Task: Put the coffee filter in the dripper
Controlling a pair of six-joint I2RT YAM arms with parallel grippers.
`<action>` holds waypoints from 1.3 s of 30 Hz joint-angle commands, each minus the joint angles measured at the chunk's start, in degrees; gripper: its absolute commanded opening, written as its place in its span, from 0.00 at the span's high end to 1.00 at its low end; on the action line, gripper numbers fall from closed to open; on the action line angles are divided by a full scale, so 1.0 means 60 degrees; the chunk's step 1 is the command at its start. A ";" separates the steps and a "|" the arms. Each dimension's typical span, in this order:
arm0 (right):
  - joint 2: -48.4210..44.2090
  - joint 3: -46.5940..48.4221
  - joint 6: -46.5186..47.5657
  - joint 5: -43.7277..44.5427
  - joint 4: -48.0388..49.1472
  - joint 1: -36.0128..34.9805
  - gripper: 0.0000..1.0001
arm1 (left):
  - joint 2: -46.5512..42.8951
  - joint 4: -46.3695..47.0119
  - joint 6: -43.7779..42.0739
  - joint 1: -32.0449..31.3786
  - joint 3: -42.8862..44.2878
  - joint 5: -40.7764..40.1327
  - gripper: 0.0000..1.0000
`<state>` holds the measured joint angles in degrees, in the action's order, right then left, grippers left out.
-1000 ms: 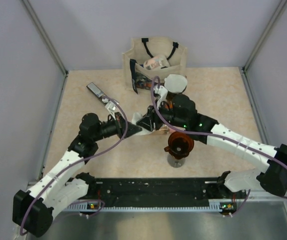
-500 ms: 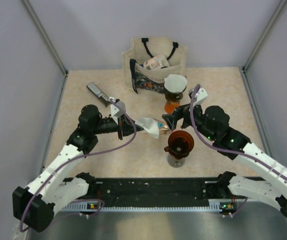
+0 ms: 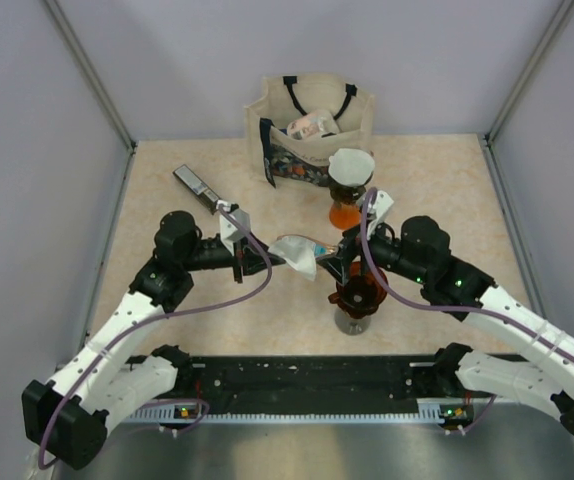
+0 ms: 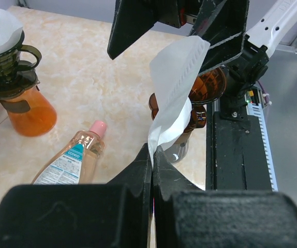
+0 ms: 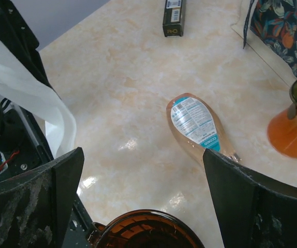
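Observation:
My left gripper [image 4: 152,151] is shut on the lower edge of a white paper coffee filter [image 4: 177,82], which stands up from its tips. In the top view the filter [image 3: 297,256] hangs just left of the brown dripper [image 3: 359,290] on its stand. My right gripper [image 3: 340,262] is open above the dripper's left side with nothing between its fingers [image 5: 40,191]. From the right wrist, the dripper rim [image 5: 148,230] lies just below the jaws and the filter [image 5: 29,98] is beside the left finger.
A small clear bottle [image 5: 197,126] lies on the table behind the filter. An orange carafe [image 3: 344,212] bearing a second dripper with a filter [image 3: 351,166] stands behind it. A fabric bag [image 3: 312,125] sits at the back, with a black bar [image 3: 195,183] at the back left.
My right gripper let go of the filter and opened wide, pulled back to the right, then came back left over the dripper. My left gripper held the filter nearly in place.

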<state>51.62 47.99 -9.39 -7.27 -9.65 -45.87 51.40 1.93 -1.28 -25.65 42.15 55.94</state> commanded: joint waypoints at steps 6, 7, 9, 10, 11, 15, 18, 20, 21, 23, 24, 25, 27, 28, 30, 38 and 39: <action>-0.0092 0.0117 0.0056 -0.1322 0.0612 0.0042 0.01 | -0.0275 0.0117 -0.0182 -0.0002 0.0153 -0.0183 1.00; -0.0077 0.0088 0.0041 -0.1424 0.0656 0.0042 0.01 | -0.0275 0.0132 -0.0153 0.0012 0.0153 -0.0212 1.00; -0.0048 0.0044 -0.0104 -0.1688 0.0889 0.0042 0.01 | -0.0275 0.0132 -0.0139 -0.0002 0.0153 -0.0285 1.00; 0.0010 0.0044 -0.0134 -0.1805 0.0963 0.0027 0.01 | -0.0275 0.0161 -0.0109 -0.0002 0.0138 -0.0286 1.00; 0.0083 0.0059 -0.0178 -0.1835 0.1051 0.0027 0.01 | -0.0246 0.0161 -0.0095 0.0012 0.0152 -0.0286 1.00; 0.0566 0.0191 -0.0383 -0.1806 0.1460 0.0042 0.02 | -0.0246 0.0292 -0.0036 0.0012 0.0138 -0.0125 1.00; 0.1079 0.0351 -0.0457 -0.1909 0.1550 0.0027 0.03 | -0.0246 0.0337 0.0052 0.0012 0.0123 -0.0066 1.00; 0.1313 0.0440 -0.0457 -0.2171 0.1930 0.0027 0.04 | -0.0231 0.0410 0.0110 -0.0002 0.0094 -0.0066 1.00; 0.1387 0.0483 -0.0471 -0.2405 0.1989 0.0027 0.04 | -0.0246 0.0425 0.0111 -0.0002 0.0094 -0.0095 1.00; 0.1432 0.0440 -0.0471 -0.2772 0.2150 0.0027 0.04 | -0.0231 0.0468 0.0140 -0.0002 0.0050 -0.0139 1.00; 0.1417 0.0396 -0.0486 -0.2875 0.2179 0.0042 0.04 | -0.0231 0.0483 0.0154 -0.0002 0.0036 -0.0154 1.00; 0.1373 0.0396 -0.0501 -0.2905 0.2136 0.0042 0.04 | -0.0231 0.0483 0.0155 0.0012 0.0021 -0.0168 1.00; 0.1213 0.0381 -0.0457 -0.2861 0.2019 0.0027 0.04 | -0.0260 0.0454 0.0125 0.0012 -0.0008 -0.0198 1.00; 0.1096 0.0352 -0.0442 -0.2861 0.1989 0.0027 0.04 | -0.0260 0.0454 0.0082 0.0012 -0.0009 -0.0183 1.00; 0.0833 0.0264 -0.0369 -0.2948 0.2018 0.0027 0.04 | -0.0304 0.0439 0.0081 -0.0002 -0.0023 -0.0212 1.00; 0.0319 0.0176 -0.0456 -0.2950 0.2135 0.0042 0.04 | -0.0334 0.0425 0.0067 -0.0002 -0.0053 -0.0256 1.00; 0.0347 0.0176 -0.0500 -0.2920 0.2194 0.0042 0.04 | -0.0348 0.0454 0.0081 0.0012 -0.0053 -0.0213 1.00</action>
<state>54.72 48.01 -11.77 -24.53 0.30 -45.87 50.39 2.13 -0.95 -25.65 41.93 54.33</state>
